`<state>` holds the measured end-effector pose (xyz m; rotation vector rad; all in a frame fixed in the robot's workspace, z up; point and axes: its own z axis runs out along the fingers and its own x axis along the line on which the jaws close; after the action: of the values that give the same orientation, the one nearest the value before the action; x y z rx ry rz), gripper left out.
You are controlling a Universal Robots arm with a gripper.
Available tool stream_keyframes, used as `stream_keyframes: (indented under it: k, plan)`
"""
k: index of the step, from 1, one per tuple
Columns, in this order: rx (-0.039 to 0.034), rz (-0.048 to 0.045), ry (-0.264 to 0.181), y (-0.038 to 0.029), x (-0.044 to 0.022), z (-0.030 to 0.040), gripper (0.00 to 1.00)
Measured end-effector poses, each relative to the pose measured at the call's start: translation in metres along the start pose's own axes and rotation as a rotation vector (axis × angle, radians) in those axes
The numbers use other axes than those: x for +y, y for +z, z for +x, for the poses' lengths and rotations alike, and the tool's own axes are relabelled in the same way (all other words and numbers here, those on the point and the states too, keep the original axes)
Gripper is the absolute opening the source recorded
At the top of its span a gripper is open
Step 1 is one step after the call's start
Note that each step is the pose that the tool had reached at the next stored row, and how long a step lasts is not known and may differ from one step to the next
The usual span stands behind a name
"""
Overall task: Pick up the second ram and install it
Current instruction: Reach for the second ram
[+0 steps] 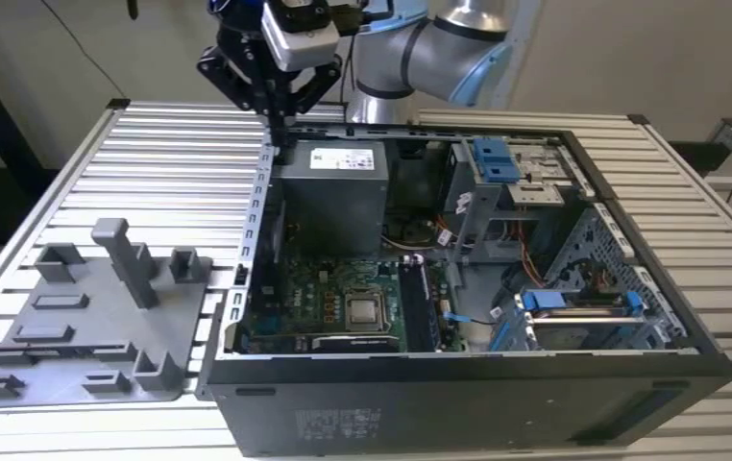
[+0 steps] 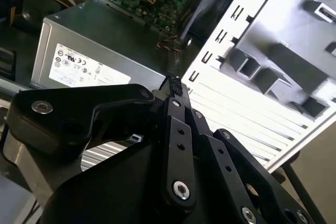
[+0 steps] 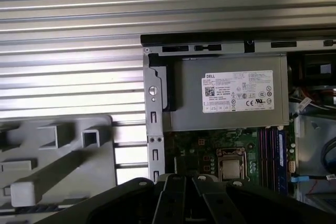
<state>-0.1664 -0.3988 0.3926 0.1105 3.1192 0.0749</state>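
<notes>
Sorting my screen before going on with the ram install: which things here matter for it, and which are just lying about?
Job: hand, shut, over the case edge; blue-green ram stick seated in a slot, whether the second I cannot tell; motherboard; grey parts tray, probably.
Lying about: power supply; blue drive bracket; slatted table.

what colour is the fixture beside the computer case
Grey; the fixture shows best in the exterior view.

One open computer case (image 1: 469,408), one power supply (image 1: 334,197), one motherboard (image 1: 308,298), one grey fixture (image 1: 85,338)
</notes>
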Motion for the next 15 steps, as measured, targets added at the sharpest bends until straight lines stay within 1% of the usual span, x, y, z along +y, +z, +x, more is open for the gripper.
stream_keyframes:
  k: [8,15]
  plan:
    - [0.0,0.0,0.0,-0.0002,-0.0008,0.0107,0.11]
    - [0.0,0.0,0.0,-0.0004,-0.0013,0.0181,0.11]
